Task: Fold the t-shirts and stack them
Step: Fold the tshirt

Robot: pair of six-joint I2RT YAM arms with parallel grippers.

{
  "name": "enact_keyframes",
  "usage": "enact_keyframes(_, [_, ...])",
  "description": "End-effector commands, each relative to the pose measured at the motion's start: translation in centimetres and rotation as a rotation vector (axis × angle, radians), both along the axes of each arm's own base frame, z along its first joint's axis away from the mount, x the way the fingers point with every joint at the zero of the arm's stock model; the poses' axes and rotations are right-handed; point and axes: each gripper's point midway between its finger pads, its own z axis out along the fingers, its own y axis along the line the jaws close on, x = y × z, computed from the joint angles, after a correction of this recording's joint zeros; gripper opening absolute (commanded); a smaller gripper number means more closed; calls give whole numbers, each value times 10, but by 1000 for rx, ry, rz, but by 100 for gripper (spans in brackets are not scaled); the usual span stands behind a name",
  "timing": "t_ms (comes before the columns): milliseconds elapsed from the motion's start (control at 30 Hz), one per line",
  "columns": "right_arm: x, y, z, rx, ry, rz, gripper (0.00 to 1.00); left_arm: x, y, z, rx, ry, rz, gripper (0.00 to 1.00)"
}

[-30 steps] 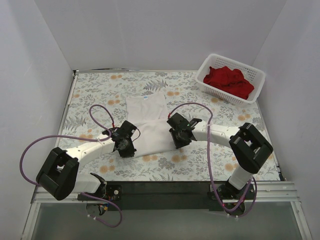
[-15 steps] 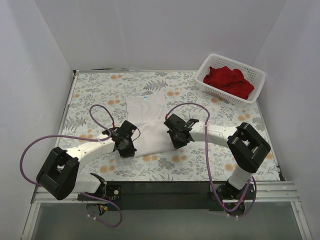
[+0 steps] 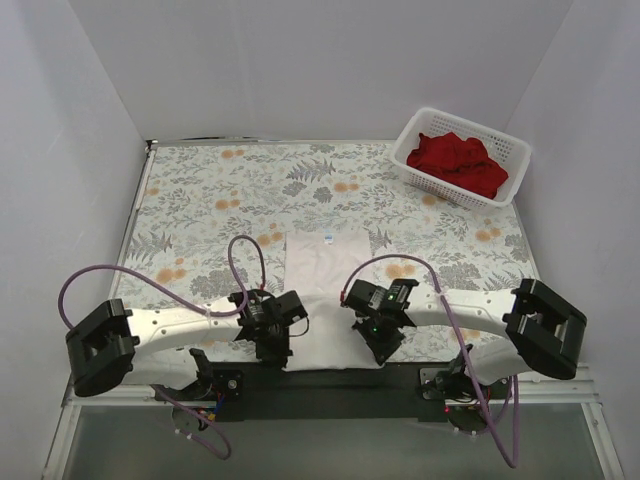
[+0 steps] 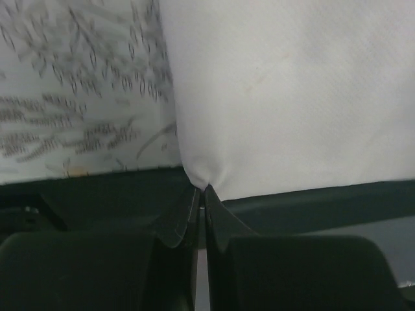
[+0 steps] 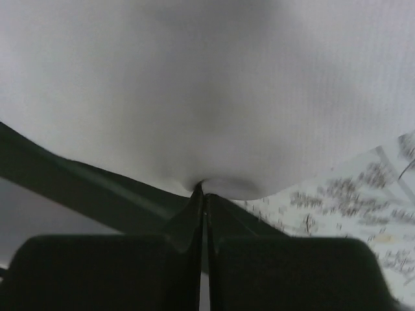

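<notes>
**White t-shirt [image 3: 322,270] at the tabletop's [image 3: 220,190] near edge**

My left claw [image 4: 200,189] and right claw [image 5: 202,189] each pinched its near hem by a corner. To fold squarely, I judged both should lift level, evenly taut, and travel together.

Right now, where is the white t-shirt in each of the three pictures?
Top external: the white t-shirt lies low in the middle, between the two arms.
Left wrist: the white t-shirt fills the upper right; the left claw pinches its corner.
Right wrist: the white t-shirt fills the top; the right claw pinches its edge.
Shared landmark: the flowery table cover, upper left in the left wrist view, lower right in the right wrist view.
</notes>
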Motion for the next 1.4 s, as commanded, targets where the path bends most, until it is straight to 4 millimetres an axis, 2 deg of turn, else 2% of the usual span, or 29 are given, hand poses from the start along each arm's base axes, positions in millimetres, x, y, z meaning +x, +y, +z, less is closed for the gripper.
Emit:
enact_keyframes(0, [-51, -51, 17, -134, 183, -5, 1, -38, 13, 18, 31, 67, 53, 0])
enact_keyframes(33, [-54, -60, 24, -162, 187, -12, 1, -45, 17, 21, 33, 86, 68, 0])
enact_keyframes(67, [-47, -58, 34, -137, 143, -2, 1, -49, 15, 25, 9, 102, 68, 0])
enact_keyframes(133, [-41, -62, 47, -154, 113, 2, 1, -44, 9, 40, -51, 70, 71, 0])
enact_keyframes(200, [-14, -58, 65, -154, 29, -18, 1, -34, 5, 50, -51, 25, 61, 0])
enact_keyframes(267, [4, -58, 78, -164, -26, -27, 1, -15, -6, 62, -29, -37, 30, 0])
enact_keyframes(300, [20, -51, 89, -130, -58, -35, 1, -10, -6, 65, -8, -50, 24, 0])
enact_keyframes(333, [28, -47, 96, -112, -76, -37, 1, 6, -13, 75, -12, -104, 28, 0])
enact_keyframes(367, [35, -44, 101, -98, -89, -42, 1, 12, -14, 75, 11, -119, 10, 0])
enact_keyframes(400, [50, -42, 112, -71, -120, -50, 1, 23, -17, 79, 0, -137, 21, 0])
enact_keyframes(500, [73, -39, 127, -40, -159, -78, 1, 50, -32, 99, -84, -183, 26, 0])
enact_keyframes(633, [93, -37, 138, -16, -188, -79, 1, 80, -35, 114, -145, -222, 46, 0])
enact_keyframes(700, [102, -39, 138, -29, -188, -91, 1, 96, -42, 122, -193, -238, 47, 0])
enact_keyframes(800, [117, -38, 141, -28, -194, -96, 1, 108, -56, 135, -273, -241, 40, 0])
enact_keyframes(900, [129, -33, 148, 1, -198, -96, 1, 120, -60, 139, -288, -247, 43, 0])
enact_keyframes(1200, [170, -16, 173, 104, -217, -96, 1, 155, -54, 143, -290, -269, 59, 0])
enact_keyframes(1367, [190, -12, 174, 110, -218, -99, 1, 170, -47, 143, -295, -280, 88, 0])
